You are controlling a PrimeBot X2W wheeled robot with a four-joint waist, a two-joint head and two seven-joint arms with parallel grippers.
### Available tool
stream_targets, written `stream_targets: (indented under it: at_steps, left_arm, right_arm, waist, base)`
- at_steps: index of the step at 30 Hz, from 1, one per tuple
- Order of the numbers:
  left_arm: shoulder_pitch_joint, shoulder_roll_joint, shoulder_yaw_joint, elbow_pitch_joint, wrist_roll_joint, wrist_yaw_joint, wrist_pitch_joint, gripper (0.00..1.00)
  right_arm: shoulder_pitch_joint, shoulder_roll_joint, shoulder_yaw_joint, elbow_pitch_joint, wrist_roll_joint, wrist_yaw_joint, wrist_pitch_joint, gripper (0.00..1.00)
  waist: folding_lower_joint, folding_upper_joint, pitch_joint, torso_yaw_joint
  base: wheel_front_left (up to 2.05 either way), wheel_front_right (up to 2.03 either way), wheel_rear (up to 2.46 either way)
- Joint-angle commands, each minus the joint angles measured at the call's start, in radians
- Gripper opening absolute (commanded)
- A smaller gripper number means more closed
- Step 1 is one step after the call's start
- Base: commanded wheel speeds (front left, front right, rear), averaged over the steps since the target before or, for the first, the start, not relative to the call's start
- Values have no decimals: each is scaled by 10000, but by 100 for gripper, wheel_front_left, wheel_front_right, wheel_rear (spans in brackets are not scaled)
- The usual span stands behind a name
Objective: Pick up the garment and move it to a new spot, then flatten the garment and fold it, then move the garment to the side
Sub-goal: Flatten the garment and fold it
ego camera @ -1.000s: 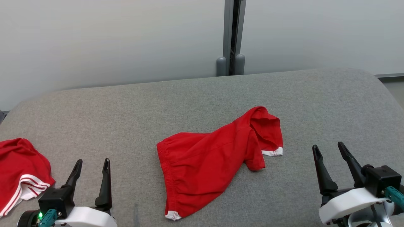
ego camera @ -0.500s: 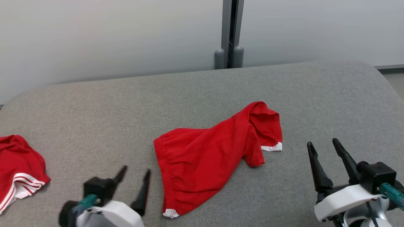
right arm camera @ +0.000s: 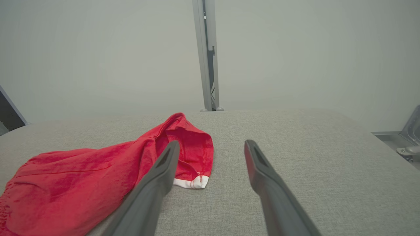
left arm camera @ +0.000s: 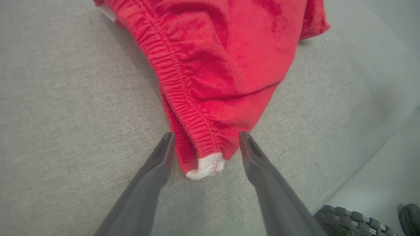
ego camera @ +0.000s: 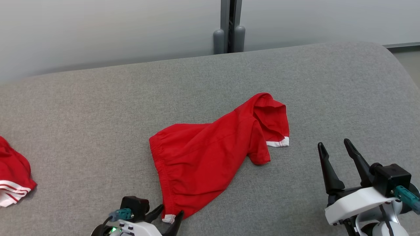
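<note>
Left jaws wide, straddling garment [ego camera: 203, 157] corner near surface [left arm camera: 65, 114] edge (right jaws wide).

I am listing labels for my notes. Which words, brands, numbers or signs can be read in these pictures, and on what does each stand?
None: there is no readable text in any view.
The red shorts show only plain white trim.
The second red garment at the left edge shows only white stripes.
The left pincer and the right pincer bear no lettering.

A grey post [ego camera: 224, 16] stands behind the grey fabric surface [ego camera: 98, 108].
</note>
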Motion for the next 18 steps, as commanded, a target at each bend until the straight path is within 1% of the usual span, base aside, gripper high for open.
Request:
stream_targets:
  at_steps: [1,2,6,9,12,14,15,18]
  left_arm:
    - [-216,76,-28,6,-50,-103,29,47]
    - [-247,89,-65,-3,-28,-166,2,0]
    - [-298,143,-198,-185,9,-370,-53,0]
    - [-407,193,-209,-643,21,-472,-146,0]
    - [-387,234,-179,-1403,-171,-616,-121,0]
    - [-347,318,-152,-2003,-234,-630,-40,0]
    - [-347,318,-152,-2003,-234,-630,-40,0]
    - [-248,458,-95,-2992,-395,-654,138,0]
  right_arm:
    - [-129,-46,-6,16,1,-3,-95,100]
    - [-164,-46,1,36,17,-3,-108,100]
    - [-257,-46,30,94,64,-3,-120,100]
    - [-290,-46,-13,138,73,-3,-163,100]
    - [-260,-46,-102,200,102,-3,-202,100]
    - [-220,-47,-158,243,119,-3,-207,100]
    - [-220,-47,-158,243,119,-3,-207,100]
    - [-172,-47,-237,276,140,-3,-222,100]
  waist:
    - [0,0,31,-2]
    - [0,0,44,-5]
    - [0,0,70,-8]
    - [0,0,57,23]
    - [0,0,-4,78]
    - [0,0,-75,125]
    - [0,0,-75,125]
    - [0,0,-185,214]
  base:
    - [0,0,0]
    - [0,0,0]
    - [0,0,0]
    - [0,0,0]
    - [0,0,0]
    - [0,0,0]
    - [0,0,0]
    - [0,0,0]
